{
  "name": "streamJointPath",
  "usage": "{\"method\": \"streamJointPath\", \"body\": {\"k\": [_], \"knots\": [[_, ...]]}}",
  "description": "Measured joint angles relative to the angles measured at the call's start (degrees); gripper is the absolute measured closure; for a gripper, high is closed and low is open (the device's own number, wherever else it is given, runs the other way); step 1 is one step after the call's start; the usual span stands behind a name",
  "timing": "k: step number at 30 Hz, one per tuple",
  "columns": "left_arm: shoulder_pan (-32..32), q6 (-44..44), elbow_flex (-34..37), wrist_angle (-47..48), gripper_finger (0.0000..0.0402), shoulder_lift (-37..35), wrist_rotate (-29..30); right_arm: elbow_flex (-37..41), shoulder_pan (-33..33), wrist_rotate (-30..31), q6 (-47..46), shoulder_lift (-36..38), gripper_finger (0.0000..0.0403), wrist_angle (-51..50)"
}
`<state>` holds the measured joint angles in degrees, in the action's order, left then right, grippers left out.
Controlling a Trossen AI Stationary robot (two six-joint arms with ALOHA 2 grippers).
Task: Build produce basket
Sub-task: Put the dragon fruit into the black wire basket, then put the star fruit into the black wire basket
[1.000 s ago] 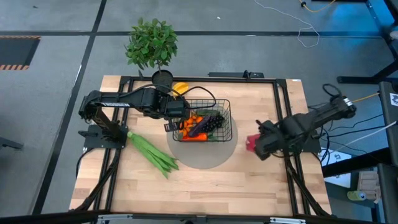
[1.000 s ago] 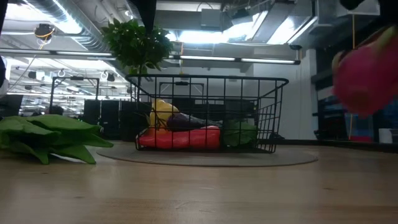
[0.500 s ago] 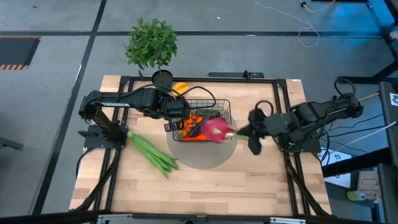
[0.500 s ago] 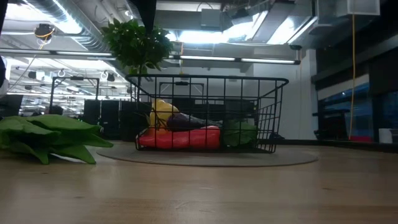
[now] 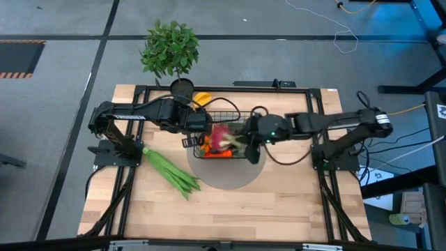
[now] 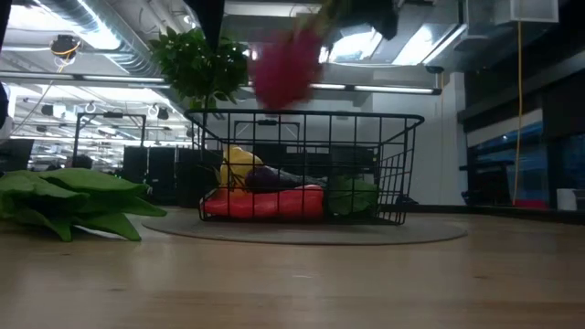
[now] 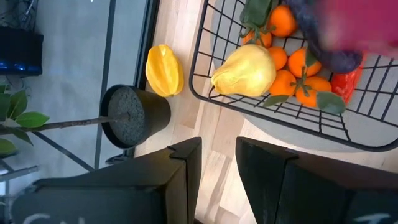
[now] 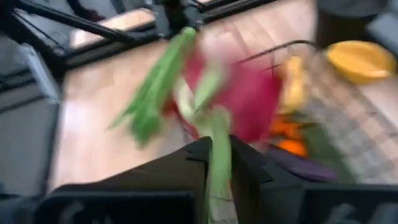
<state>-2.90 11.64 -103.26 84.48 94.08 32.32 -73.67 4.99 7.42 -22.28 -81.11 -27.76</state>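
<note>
The pink dragon fruit [image 5: 224,135] has been carried from beside the desk's right edge to a spot above the basket [image 5: 254,143], where it is now seen over the basket's middle from above. In the low view it is held clear of the top rim, higher than the produce inside. The right pincer [image 5: 245,140] has been swung in from the right side of the desk, and a green leaf tip of the fruit is seen pinched between its fingers [image 8: 200,163] in the right wrist view. The left pincer [image 5: 191,134] has been kept well above the basket's left end; its fingers [image 7: 180,171] are seen slightly apart, and the wire is not gripped.

The basket is shown as a black wire grid on a round grey mat [image 5: 230,174] at the desk's centre. Inside it a yellow pear [image 7: 246,70], several oranges [image 7: 297,79], a red piece [image 6: 265,202] and a dark purple item [image 7: 336,60] are seen. A bundle of long green stalks [image 5: 171,171] is left lying on the desk [image 5: 279,202] to the basket's left, well apart. A yellow star-shaped fruit [image 7: 164,70] lies outside the basket beside the black plant pot [image 7: 134,115].
</note>
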Motion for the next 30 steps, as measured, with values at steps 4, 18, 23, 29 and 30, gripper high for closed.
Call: {"method": "streamJointPath", "body": {"k": [4,18,23,29,30], "knots": [[0.00,0.22,0.00,0.18,0.0312,0.00,0.00,0.00,-2.23,3.98,2.02,-0.32,0.0354,1.38],[-0.04,5.19,0.03,5.62,0.0312,-0.04,-0.02,0.00,-5.40,8.55,6.36,-0.19,0.0352,-2.09],[-1.18,6.04,0.15,5.54,0.0312,-0.04,-0.07,0.00,-6.73,16.68,13.43,-0.17,0.0352,-3.95],[-3.21,7.38,0.15,5.41,0.0312,-0.04,-0.08,0.00,-8.93,30.75,24.09,-0.17,0.0352,-0.10],[-3.53,7.66,0.15,5.42,0.0312,-0.04,-0.06,0.00,-9.68,33.05,26.06,-0.17,0.0352,1.17]]}}
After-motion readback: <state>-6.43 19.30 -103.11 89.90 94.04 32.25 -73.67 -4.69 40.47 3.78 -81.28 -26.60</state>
